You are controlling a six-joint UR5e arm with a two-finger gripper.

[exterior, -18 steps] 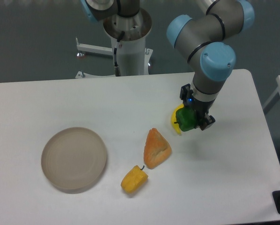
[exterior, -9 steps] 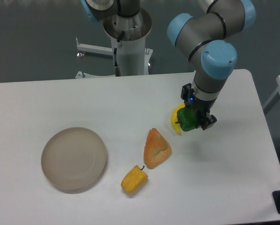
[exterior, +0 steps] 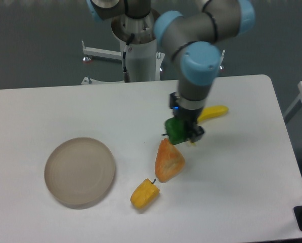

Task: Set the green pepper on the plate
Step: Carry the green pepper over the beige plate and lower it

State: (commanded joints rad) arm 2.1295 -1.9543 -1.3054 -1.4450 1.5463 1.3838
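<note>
Carrying step in hand. Hand (exterior: 183, 130) clenched on the green pepper (exterior: 175, 130), held above the surface at frame centre, just over the orange wedge (exterior: 169, 160). Next: travel toward the plate (exterior: 80, 171) at lower left, well apart, then lower and release.

I count two peppers: one green pepper (exterior: 176, 131), which sits between my jaws, and one yellow-orange pepper (exterior: 144, 194) on the table (exterior: 65, 106). There is one plate (exterior: 80, 171), one banana (exterior: 213, 112) and one orange wedge-shaped piece (exterior: 169, 160).
</note>
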